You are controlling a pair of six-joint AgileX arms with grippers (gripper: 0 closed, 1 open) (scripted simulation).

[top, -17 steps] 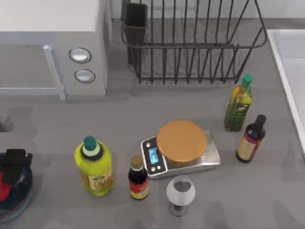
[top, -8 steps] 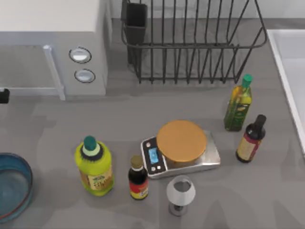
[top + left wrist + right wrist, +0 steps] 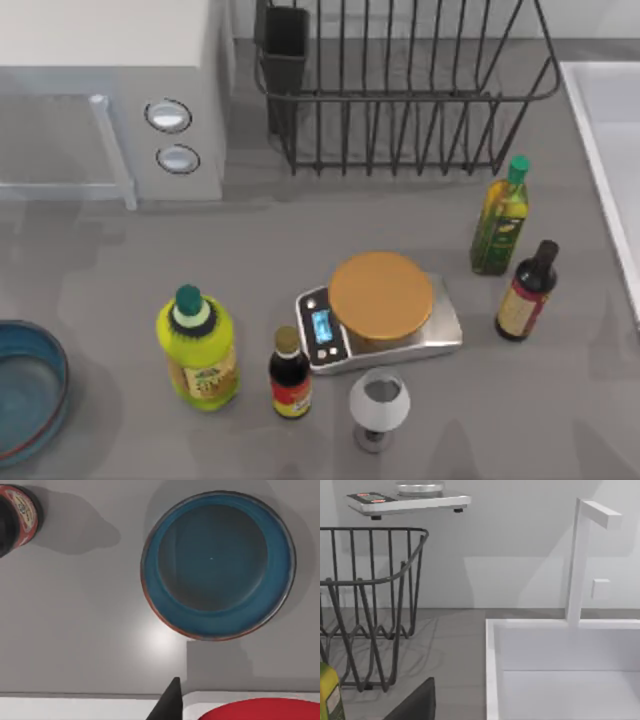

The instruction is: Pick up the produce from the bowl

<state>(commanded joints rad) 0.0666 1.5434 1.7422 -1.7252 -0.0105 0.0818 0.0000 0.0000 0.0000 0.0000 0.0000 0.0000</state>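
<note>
Left wrist view — bowl (image 3: 218, 565) empty | produce (image 3: 260, 709) by left gripper, grip can't tell

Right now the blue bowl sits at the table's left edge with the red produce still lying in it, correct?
Not quite. The blue bowl is at the table's left edge, but it is empty. The left wrist view looks down into the bowl's bare inside, and the red produce is up at the left gripper, above and clear of the bowl.

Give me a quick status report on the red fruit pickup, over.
Left gripper high over the bowl, red fruit at its fingers, grip unconfirmed. Bowl sits empty at the table's left edge. Right arm parked near the sink. Nothing in the way.
</note>
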